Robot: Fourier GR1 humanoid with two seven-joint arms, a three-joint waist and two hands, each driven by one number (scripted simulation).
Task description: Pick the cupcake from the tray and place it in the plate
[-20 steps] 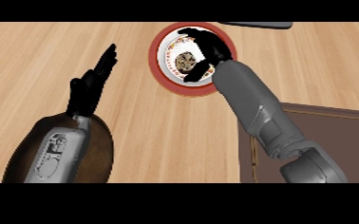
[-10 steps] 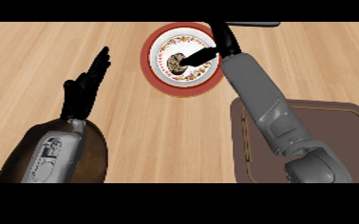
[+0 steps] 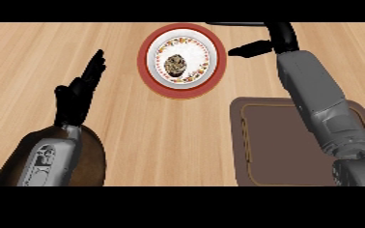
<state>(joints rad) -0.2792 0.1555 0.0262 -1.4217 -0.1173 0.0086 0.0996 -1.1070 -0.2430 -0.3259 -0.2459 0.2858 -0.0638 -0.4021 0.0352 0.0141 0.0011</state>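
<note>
The cupcake (image 3: 175,64) sits in the middle of the plate (image 3: 151,53), a white plate with a red rim and a patterned ring, lying on the wooden table (image 3: 164,140). Its dark, speckled top is all that shows from this steep angle; its wrapper cannot be made out.

The right robot hand (image 3: 279,38) is up near the table's far edge, to the right of the plate and apart from the cupcake. Much of it is cut off by the top of the view: a dark thumb or finger points left toward the plate's rim, but whether its fingers are straight or curled cannot be told. It holds nothing that can be seen. Its grey forearm crosses over the brown tray (image 3: 271,145), which lies at the lower right and is partly hidden by the arm and cut by the view's edges.

The left robot hand (image 3: 77,96) rests at the left, open, fingers straight and pointing up, holding nothing.
</note>
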